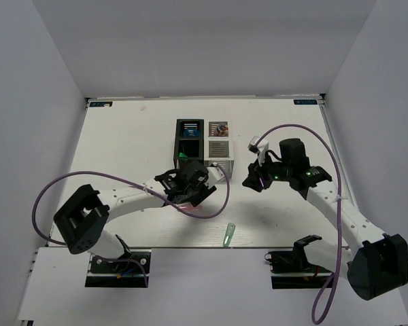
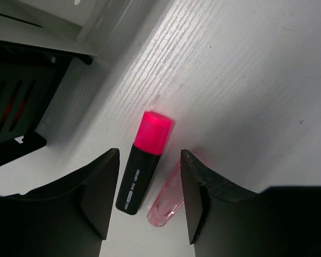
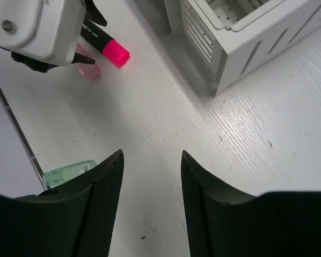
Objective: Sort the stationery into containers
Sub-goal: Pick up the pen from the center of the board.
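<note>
In the top view, my left tool (image 1: 190, 188) sits low over the tabletop (image 1: 122, 136) just in front of the containers (image 1: 204, 146). The right tool (image 1: 253, 182) hovers off to their right. A pale green piece (image 1: 229, 234) lies alone near the front edge.

In the left wrist view the jaws stand apart, released, straddling the black marker (image 2: 143, 171). It lies flat with its pink cap pointing away. The pink stick (image 2: 166, 201) lies just beside it, inside the same gap. That is my worry: closing now would likely pinch both, and the stick could squirt out or ride along into the wrong bin. The black bin (image 2: 21, 101) is close on the left, so a careless lift could clip its wall.

In the right wrist view the right tool is released and grips nothing, over bare tabletop beside the white bin (image 3: 246, 32). The two arms are near each other, so crossing paths risks a bump.
</note>
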Robot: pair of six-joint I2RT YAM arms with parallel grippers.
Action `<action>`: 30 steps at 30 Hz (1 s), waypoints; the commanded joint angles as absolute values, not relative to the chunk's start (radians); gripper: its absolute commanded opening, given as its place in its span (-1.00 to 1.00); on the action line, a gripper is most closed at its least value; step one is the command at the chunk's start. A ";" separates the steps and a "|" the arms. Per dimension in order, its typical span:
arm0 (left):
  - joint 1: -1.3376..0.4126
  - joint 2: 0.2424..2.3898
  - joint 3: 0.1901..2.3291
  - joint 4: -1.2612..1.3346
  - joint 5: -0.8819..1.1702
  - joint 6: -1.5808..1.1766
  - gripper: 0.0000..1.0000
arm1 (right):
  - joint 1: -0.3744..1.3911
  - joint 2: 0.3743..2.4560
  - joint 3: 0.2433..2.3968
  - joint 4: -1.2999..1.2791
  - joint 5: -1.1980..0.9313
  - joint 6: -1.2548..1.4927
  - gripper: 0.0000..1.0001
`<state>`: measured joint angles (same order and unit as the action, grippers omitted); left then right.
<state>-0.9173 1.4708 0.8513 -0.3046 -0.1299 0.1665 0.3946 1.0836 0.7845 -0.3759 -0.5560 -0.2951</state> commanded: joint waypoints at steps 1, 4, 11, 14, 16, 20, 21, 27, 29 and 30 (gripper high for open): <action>-0.908 1.499 0.897 -0.288 -0.110 0.198 0.20 | 0.370 1.051 0.776 -0.344 -0.587 -0.278 0.01; -0.904 1.529 0.900 -0.275 -0.117 0.198 0.20 | 0.347 1.043 0.773 -0.345 -0.594 -0.270 0.01; -0.862 1.565 0.877 -0.259 -0.095 0.192 0.34 | 0.305 1.035 0.759 -0.345 -0.630 -0.265 0.04; -0.850 1.578 0.874 -0.256 -0.095 0.183 0.34 | 0.293 1.035 0.759 -0.344 -0.647 -0.259 0.04; -0.848 1.594 0.874 -0.262 -0.087 0.181 0.31 | 0.285 1.032 0.761 -0.344 -0.652 -0.258 0.04; -0.848 1.609 0.858 -0.259 -0.071 0.167 0.29 | 0.273 1.029 0.761 -0.341 -0.663 -0.253 0.04; -0.847 1.615 0.853 -0.259 -0.068 0.166 0.29 | 0.270 1.028 0.759 -0.345 -0.667 -0.250 0.04; -0.836 1.649 0.861 -0.274 -0.002 0.138 0.21 | 0.250 1.020 0.761 -0.344 -0.692 -0.242 0.04; -0.824 1.660 0.874 -0.298 0.031 0.130 0.07 | 0.247 1.014 0.762 -0.345 -0.695 -0.241 0.04; -0.825 1.661 0.876 -0.308 0.056 0.120 0.03 | 0.244 1.015 0.759 -0.345 -0.696 -0.241 0.04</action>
